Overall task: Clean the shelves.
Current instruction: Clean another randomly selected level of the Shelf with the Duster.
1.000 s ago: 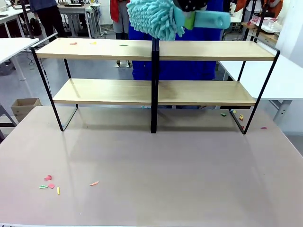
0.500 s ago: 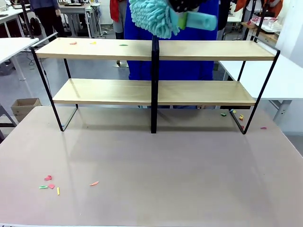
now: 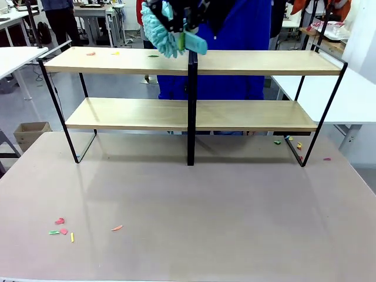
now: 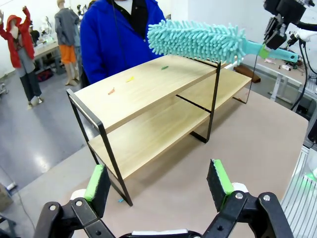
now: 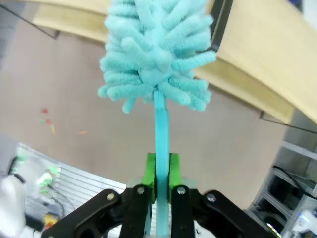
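Note:
The shelves point(image 3: 129, 113) are two long light-wood boards in a thin black frame with a black centre post, also seen as the shelves point(image 4: 148, 94) and the shelves point(image 5: 257, 64). Small coloured scraps point(image 3: 116, 53) lie on the left half of the top board. My right gripper point(image 3: 183, 34) is shut on the handle of a turquoise fluffy duster point(image 3: 160, 32), held just above the top board left of the centre post. In the right wrist view the right gripper point(image 5: 161, 171) clamps the duster point(image 5: 156, 54) by its handle. My left gripper point(image 4: 157, 181) stands open above the table, holding nothing.
A person in a blue top point(image 3: 235, 35) stands behind the shelves. More scraps point(image 3: 61, 226) lie on the beige tabletop point(image 3: 205, 211) at front left, and others point(image 3: 294, 143) near the rack's right foot. White tables point(image 3: 352, 100) flank the scene, and a cardboard box point(image 3: 30, 132) stands on the floor at left.
The right gripper has carried the duster leftward and down, from right of the centre post to just left of it, and turned its head towards the top board.

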### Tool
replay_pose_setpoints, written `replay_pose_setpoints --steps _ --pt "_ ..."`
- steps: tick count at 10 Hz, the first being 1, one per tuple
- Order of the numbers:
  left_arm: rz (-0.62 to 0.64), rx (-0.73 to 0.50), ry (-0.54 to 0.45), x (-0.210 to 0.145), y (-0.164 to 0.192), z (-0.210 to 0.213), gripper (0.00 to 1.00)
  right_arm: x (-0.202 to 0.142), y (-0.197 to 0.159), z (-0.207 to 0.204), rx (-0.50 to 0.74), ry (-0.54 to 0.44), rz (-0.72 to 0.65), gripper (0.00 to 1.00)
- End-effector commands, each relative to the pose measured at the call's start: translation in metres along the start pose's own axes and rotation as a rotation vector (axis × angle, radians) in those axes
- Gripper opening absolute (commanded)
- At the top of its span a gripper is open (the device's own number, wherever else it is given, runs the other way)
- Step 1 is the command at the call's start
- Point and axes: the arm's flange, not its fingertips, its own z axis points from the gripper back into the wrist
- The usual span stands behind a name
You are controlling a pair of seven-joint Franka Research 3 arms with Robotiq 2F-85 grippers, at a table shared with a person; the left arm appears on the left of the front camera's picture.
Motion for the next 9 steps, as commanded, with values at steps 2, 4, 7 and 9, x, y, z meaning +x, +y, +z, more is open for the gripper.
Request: replay_pose_setpoints --steps 2,4,7,9 --pt "-0.006 0.000 0.008 0.000 0.000 0.000 1.00 0.040 0.027 0.000 -0.107 0.033 -0.068 0.12" --pt "-0.006 0.000 0.008 0.000 0.000 0.000 1.00 0.049 0.036 -0.015 -0.080 0.074 -0.027 0.12" --pt "-0.006 0.000 0.008 0.000 0.000 0.000 1.00 0.071 0.050 -0.023 -0.054 0.129 0.006 0.12" --pt "-0.006 0.000 0.008 0.000 0.000 0.000 1.00 0.083 0.078 -0.022 0.004 0.156 0.070 0.12"
